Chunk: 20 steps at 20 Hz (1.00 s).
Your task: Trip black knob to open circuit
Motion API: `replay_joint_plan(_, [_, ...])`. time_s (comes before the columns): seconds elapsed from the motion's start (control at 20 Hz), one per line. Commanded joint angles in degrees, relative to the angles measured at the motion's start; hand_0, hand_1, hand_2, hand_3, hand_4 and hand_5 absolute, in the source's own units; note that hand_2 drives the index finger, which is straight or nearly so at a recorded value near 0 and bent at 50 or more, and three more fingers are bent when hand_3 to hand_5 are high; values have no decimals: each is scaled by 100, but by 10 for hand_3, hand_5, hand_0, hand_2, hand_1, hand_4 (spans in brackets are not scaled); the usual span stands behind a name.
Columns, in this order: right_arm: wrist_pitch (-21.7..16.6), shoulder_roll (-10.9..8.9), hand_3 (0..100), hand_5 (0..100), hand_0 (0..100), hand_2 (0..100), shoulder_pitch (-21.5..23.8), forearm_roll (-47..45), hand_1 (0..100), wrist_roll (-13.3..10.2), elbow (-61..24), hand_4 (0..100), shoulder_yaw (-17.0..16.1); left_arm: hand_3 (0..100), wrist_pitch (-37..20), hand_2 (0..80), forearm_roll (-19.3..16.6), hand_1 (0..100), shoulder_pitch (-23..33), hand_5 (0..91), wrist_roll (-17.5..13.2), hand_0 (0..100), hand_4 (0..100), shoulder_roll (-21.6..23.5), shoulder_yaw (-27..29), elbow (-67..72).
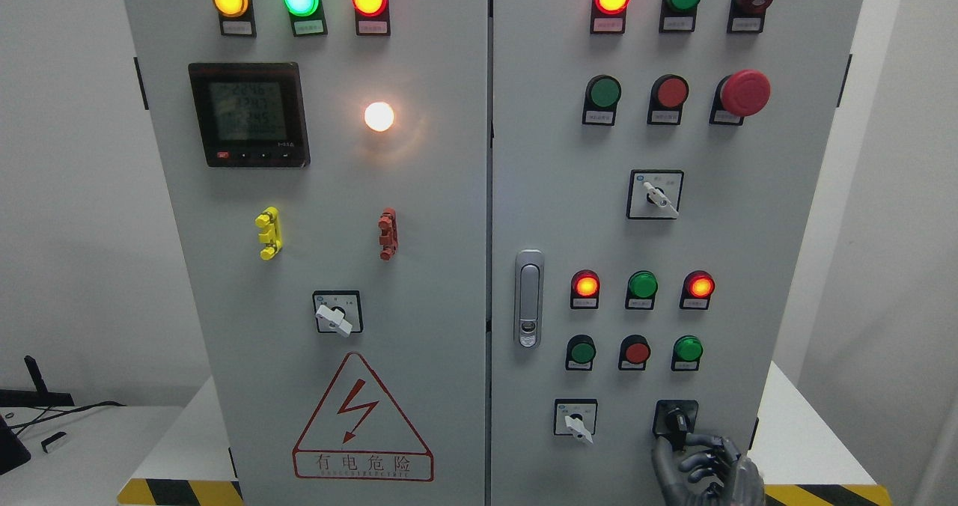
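At five o'clock on the panel: the work sits low on the right door, where the black knob meets the robot's hand.

Cabinet (pixel 449 191): grey, two doors, standing upright and filling most of the view; a door handle (pixel 528 299) sits near the middle seam at about six o'clock of the panel's centre.

Right door layout: rows of coloured lamps and buttons at twelve to three o'clock, a white-lever selector switch (pixel 575 418) at the bottom row, and the task's knob just to its right.

Right hand (pixel 703 468): dark metallic, coming up from the bottom edge at five o'clock; its fingers are curled up toward the knob's lower edge and seem to touch it, though I cannot tell whether they truly clasp it.

Left hand: not in view.

Black knob (pixel 676 419): small, dark, on a square black plate at six o'clock of the right door; its grip bar looks roughly upright, tilted slightly, and the low contrast hides finer detail.

Step in hand, as I judge it: getting a firm pinch on the grip bar before turning.

Doing it well: bring the fingertips to both sides of the bar, close fully, then rotate about the knob's own axis without pulling outward.

Risk: fingers slipping off the smooth bar, or brushing the selector switch at nine o'clock of the knob.
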Motion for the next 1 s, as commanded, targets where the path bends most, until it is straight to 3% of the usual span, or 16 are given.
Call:
replay_joint_plan(0.0, [-7,4,776,954,308,502,-16,0,715,9,34,825,8,0,4,0,-176,389,0,0,-3,120,0,2,0,-3])
replay_joint_plan(0.95, [-7,4,789,962,324,509,-25,-61,710,80,34,833,16,0,4,0,-176,389,0,0,-3,120,0,-6,0,6])
